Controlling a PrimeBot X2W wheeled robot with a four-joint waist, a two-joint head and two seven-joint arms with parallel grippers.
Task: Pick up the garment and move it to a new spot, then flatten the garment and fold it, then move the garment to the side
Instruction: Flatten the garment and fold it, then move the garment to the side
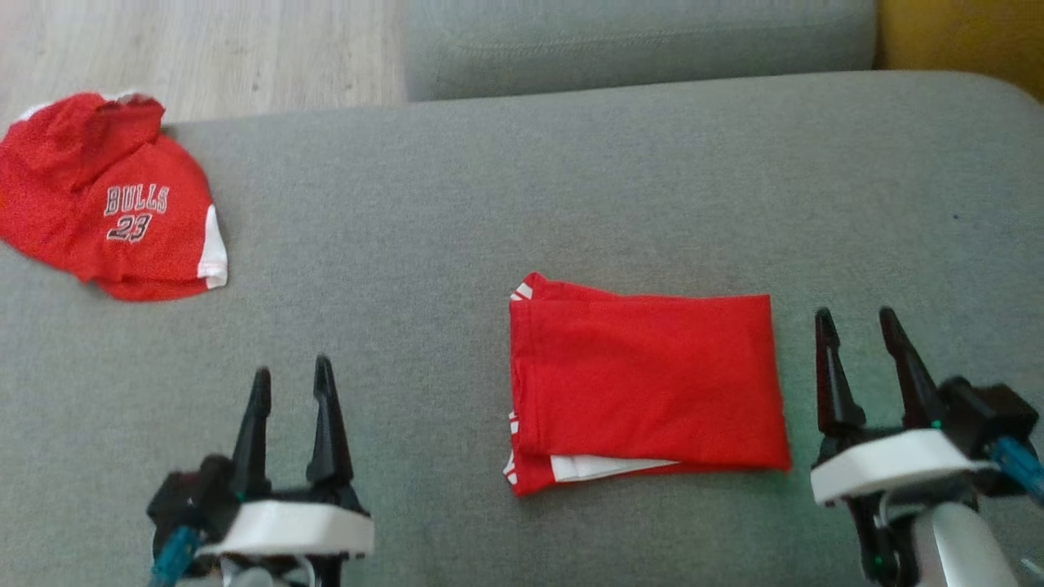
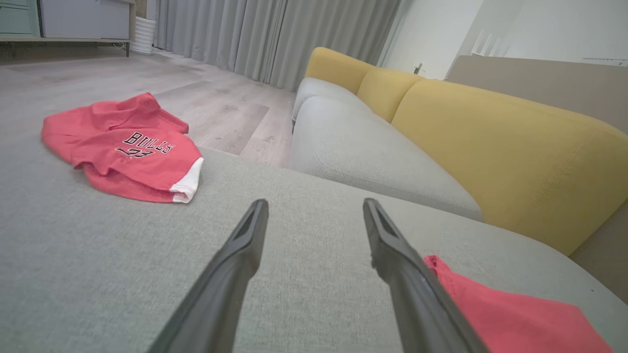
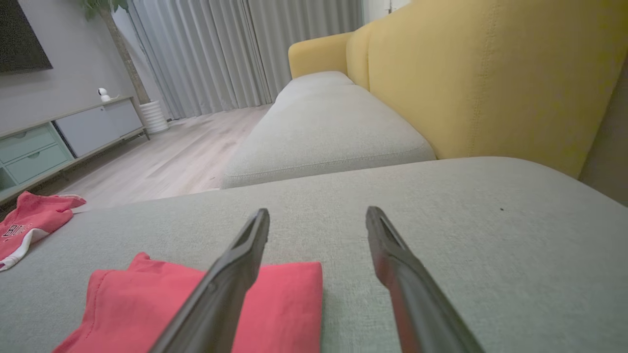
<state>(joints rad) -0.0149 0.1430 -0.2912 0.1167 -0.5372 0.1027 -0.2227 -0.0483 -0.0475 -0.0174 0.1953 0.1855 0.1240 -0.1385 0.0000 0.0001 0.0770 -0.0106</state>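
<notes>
Left gripper (image 1: 293, 365), right gripper (image 1: 855, 311) flanking garment (image 1: 644, 383)

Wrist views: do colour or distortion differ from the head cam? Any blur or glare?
Head view: slightly soft focus, even light, no glare; the folded garment reads saturated red. Left wrist view: wide-angle stretch, the Bulls jersey washed to pinkish, its lettering legible. Right wrist view: same pink cast on the folded garment, the yellow backrest stretched toward the edge, and the fingers of the right gripper look soft near the bottom edge.
</notes>
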